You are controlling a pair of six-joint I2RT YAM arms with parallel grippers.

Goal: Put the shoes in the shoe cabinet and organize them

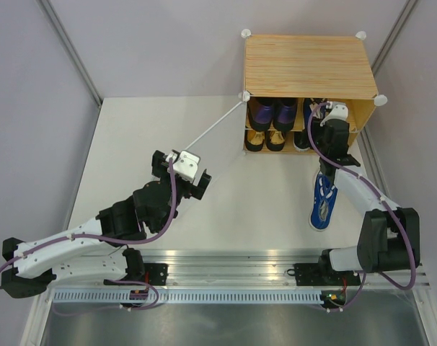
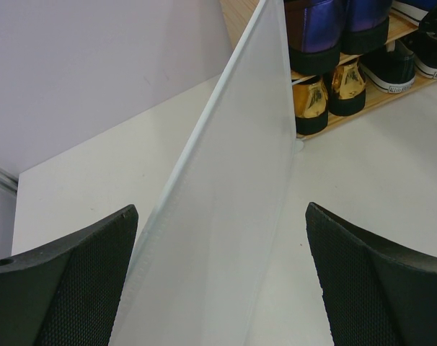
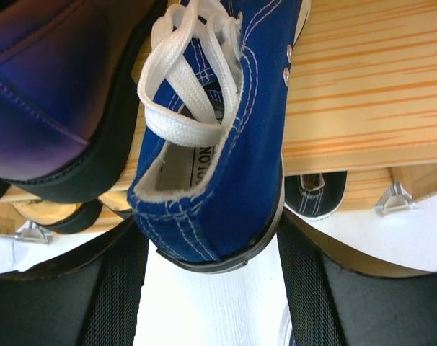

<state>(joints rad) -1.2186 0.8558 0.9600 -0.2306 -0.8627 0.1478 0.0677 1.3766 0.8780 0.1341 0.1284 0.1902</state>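
Right wrist view: blue sneaker (image 3: 218, 166) sits heel-out on the upper shelf (image 3: 363, 108) of the shoe cabinet (image 1: 305, 65), just beside the dark purple shoes (image 3: 45, 94). Its long axis runs straight away from the right gripper (image 3: 211, 241) into the cabinet. The jaws bear on both sides of the heel, clamped on it as far as this view shows. The next move is judged to be a push along that axis.

Top external view adds the second blue sneaker (image 1: 323, 202), lying on the table (image 1: 262, 187) far nearer the right gripper than the left.

Left wrist view shows the left gripper (image 2: 222, 213) — jaws wide apart, straddling the open door panel (image 2: 240, 144) without contact.
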